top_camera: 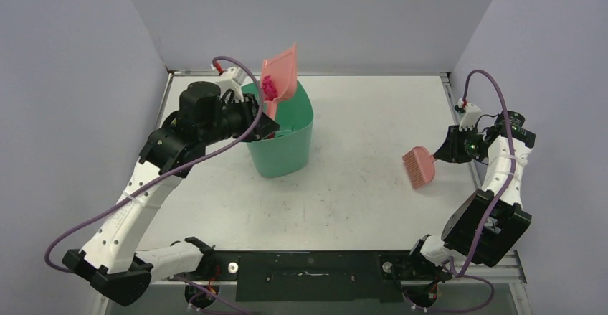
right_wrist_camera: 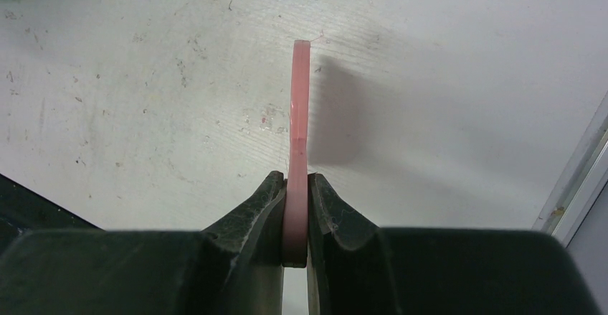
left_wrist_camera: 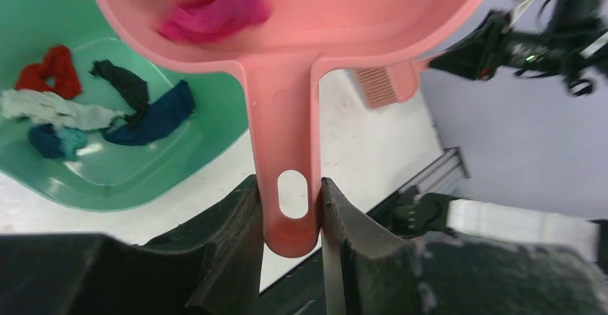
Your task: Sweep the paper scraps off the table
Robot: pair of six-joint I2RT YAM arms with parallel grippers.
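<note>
Clenching the flat handle of a pink dustpan (left_wrist_camera: 344,13), the left pincer (left_wrist_camera: 290,207) has its two jaws pressed on either side of the hanging hole near the handle's end. Beyond the fingertips the pan widens, tipped up over a green bin (left_wrist_camera: 29,13), and a magenta wad (left_wrist_camera: 211,3) lies in the pan's scoop, blurred in the wrist view. Below and to the left of that pincer, on the bin's floor, sit the other paper scraps (left_wrist_camera: 154,114): a red one, a pale twisted one, a teal one, a dark blue one and a black one, all crumpled and small against the pan.

These wads look very light and soft, so I judge they will slide or tumble with a slight tilt, and may cling to the plastic or drift if the pan is jerked. They are poor things to pinch directly. Better to carry them in the pan and hold the tools by their stiff handles.

The right pincer (right_wrist_camera: 296,193) is shut tight on the thin handle of a pink brush (right_wrist_camera: 300,100), which runs straight out from its fingertips, edge-on. Beneath it lies the white counter (right_wrist_camera: 143,78), scuffed and speckled, well apart from the bin.
</note>
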